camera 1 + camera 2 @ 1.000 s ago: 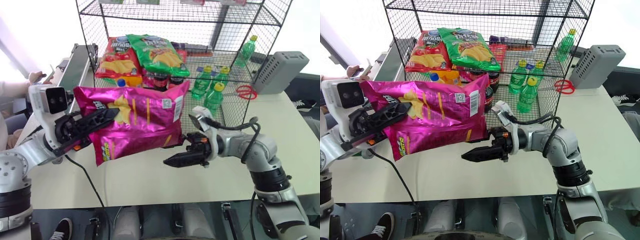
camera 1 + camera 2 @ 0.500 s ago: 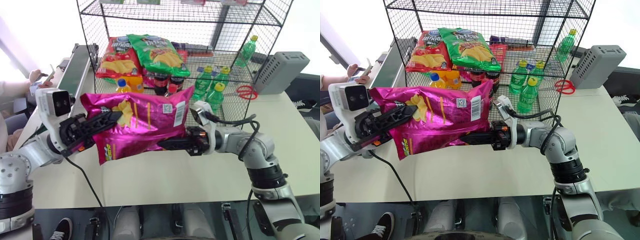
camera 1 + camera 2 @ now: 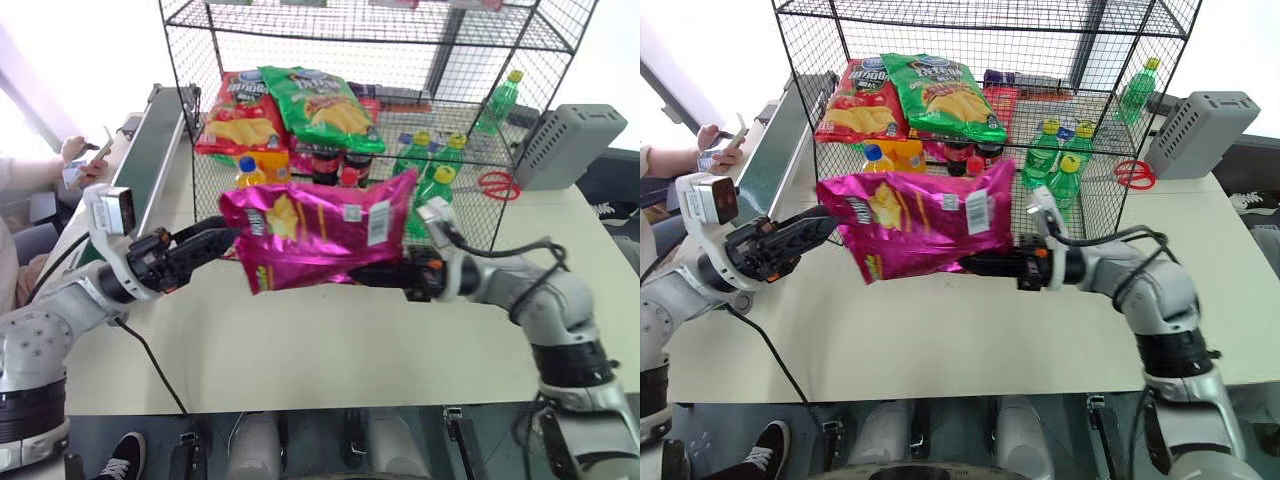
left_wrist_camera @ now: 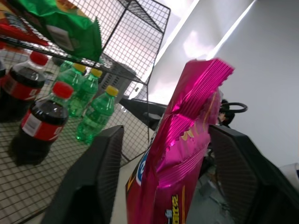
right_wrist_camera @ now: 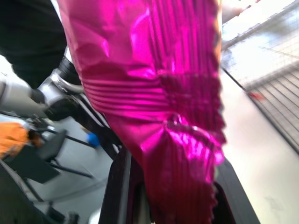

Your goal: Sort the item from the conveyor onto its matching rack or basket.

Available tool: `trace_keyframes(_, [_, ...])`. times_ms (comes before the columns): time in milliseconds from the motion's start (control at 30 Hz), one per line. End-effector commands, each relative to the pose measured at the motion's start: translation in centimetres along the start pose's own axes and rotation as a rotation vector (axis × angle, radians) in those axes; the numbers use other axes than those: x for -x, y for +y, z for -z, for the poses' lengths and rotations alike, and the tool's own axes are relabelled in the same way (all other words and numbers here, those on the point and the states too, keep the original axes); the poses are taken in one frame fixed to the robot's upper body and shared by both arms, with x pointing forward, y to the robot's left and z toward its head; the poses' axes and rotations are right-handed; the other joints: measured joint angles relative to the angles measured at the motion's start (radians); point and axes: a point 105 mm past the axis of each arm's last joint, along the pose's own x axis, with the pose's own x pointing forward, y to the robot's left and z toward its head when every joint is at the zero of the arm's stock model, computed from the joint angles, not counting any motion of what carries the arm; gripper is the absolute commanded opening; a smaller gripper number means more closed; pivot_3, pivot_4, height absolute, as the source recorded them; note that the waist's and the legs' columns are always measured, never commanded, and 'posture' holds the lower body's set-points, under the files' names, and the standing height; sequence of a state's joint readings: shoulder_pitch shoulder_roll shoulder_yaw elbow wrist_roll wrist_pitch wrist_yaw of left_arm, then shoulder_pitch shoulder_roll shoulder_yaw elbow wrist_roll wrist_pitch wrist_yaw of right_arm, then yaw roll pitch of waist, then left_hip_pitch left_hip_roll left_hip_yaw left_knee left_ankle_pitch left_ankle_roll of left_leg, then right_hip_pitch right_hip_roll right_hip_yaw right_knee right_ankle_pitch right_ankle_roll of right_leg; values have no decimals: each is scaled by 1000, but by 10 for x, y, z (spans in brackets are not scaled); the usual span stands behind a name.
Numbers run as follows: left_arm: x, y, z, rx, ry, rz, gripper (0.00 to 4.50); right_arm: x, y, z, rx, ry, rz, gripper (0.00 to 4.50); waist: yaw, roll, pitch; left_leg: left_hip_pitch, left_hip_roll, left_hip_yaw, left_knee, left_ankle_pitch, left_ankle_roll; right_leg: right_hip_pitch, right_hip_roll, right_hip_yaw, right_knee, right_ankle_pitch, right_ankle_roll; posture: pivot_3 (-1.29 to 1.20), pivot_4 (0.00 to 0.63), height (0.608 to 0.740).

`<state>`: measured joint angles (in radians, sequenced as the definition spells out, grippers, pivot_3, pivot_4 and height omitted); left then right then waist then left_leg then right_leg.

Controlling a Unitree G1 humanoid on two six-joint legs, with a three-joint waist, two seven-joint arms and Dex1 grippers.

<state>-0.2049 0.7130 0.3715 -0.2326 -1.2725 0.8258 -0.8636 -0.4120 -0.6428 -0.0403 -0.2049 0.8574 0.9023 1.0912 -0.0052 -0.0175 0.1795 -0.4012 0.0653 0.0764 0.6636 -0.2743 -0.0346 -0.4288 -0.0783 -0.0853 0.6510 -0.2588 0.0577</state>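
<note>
At frame centre the right gripper (image 3: 985,266) pinches the pink crisp bag (image 3: 920,220), its fingers clamped on the lower edge, apparently to carry it rackward, while the left gripper (image 3: 805,231), fingers half open, flanks its end.

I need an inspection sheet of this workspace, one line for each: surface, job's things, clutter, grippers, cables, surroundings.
Surface: pale table, bare in front.
Job's things: pink crisp bag held in the air in front of the black wire rack; conveyor beside the rack, at the robot's left.
Clutter: red crisp bag and green crisp bag on a rack tier; cola bottles and green bottles below; red scissors; grey slatted box.
Grippers: right gripper shut on the bag's lower edge; left gripper open beside the bag.
Cables: black cable across the table's front left; one on the right forearm.
Surroundings: a person's hand beyond the conveyor.
</note>
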Motion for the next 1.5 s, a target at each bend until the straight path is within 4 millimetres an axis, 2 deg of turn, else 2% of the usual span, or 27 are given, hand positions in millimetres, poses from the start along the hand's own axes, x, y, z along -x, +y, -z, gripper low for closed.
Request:
trace_keyframes(33, [-1,3,-9,-162,-16,-29,4500,18,13,-14,97,-12,44,224,0,0,0,0,0,0,0,0,0,0,0,0,0,0,0,0,150,740])
trace_keyframes(100, [-6,3,-8,-233,-12,-22,4500,32,15,-24,221,-22,133,224,0,0,0,0,0,0,0,0,0,0,0,0,0,0,0,0,150,740])
trace_keyframes(200, [-15,10,-9,-307,-28,-40,4500,48,20,-52,411,-116,242,224,1,-1,1,0,0,0,0,0,0,0,0,0,-1,0,0,0,150,740])
trace_keyframes(267, [-19,15,-5,-331,-15,-43,4500,58,24,-64,470,-153,285,224,6,-1,1,-1,0,0,0,0,0,0,0,0,-2,0,0,0,150,740])
trace_keyframes(367, [-27,18,-3,-355,-17,-36,4500,73,20,-81,585,-197,401,224,11,-1,1,-1,0,0,0,0,0,0,1,0,-2,0,0,0,150,740])
trace_keyframes(433, [-33,18,-3,-371,-33,-19,4500,93,12,-110,766,-278,573,224,12,-1,1,-1,0,0,0,0,0,0,1,0,-2,0,1,0,150,740])
trace_keyframes(500, [-37,20,-2,-394,-32,-5,4500,104,6,-121,955,-231,699,224,16,0,1,-1,0,1,1,0,0,0,0,0,-2,1,2,0,150,740])
trace_keyframes(700, [-44,22,1,-397,-28,16,4500,110,-11,-123,1110,-186,824,224,17,0,1,-1,0,1,1,0,0,0,1,0,-2,1,2,0,150,740])
trace_keyframes(867, [-44,24,4,-411,4,15,4500,120,-39,-129,1468,78,1054,224,13,0,1,-1,0,1,1,0,0,0,0,0,-2,1,3,0,150,740])
trace_keyframes(900, [-44,25,5,-410,6,11,4500,119,-42,-130,1498,85,1069,224,12,0,1,-1,0,1,1,0,0,0,0,0,-2,1,3,0,150,740])
trace_keyframes(967, [-43,24,7,-429,18,10,4500,118,-55,-126,1586,213,1114,224,10,0,1,-1,0,1,1,1,0,-1,0,1,-1,1,3,0,150,740])
trace_keyframes(1100, [-44,22,7,-435,11,14,4500,110,-69,-122,1630,249,1159,224,9,0,1,-1,0,1,1,2,-2,-1,0,1,-1,1,3,0,150,740])
trace_keyframes(1200, [-45,22,10,-430,11,3,4500,109,-81,-129,1642,278,1264,224,7,0,1,-1,0,2,1,3,-5,-1,0,1,-1,1,3,0,150,740])
trace_keyframes(1267, [-45,22,11,-431,5,-4,4500,111,-89,-135,1592,251,1345,224,2,0,1,-1,0,2,1,3,-5,-1,0,1,-1,1,3,0,150,740])
trace_keyframes(1367, [-45,21,13,-425,7,-3,4500,109,-93,-139,1601,265,1384,224,-3,0,1,-1,0,1,1,4,-6,-1,0,1,-1,1,3,0,150,740])
trace_keyframes(1500, [-43,23,12,-436,-5,-21,4500,113,-98,-141,1528,241,1428,224,-5,0,1,-2,0,1,1,3,-5,-1,0,1,-2,1,3,0,150,740])
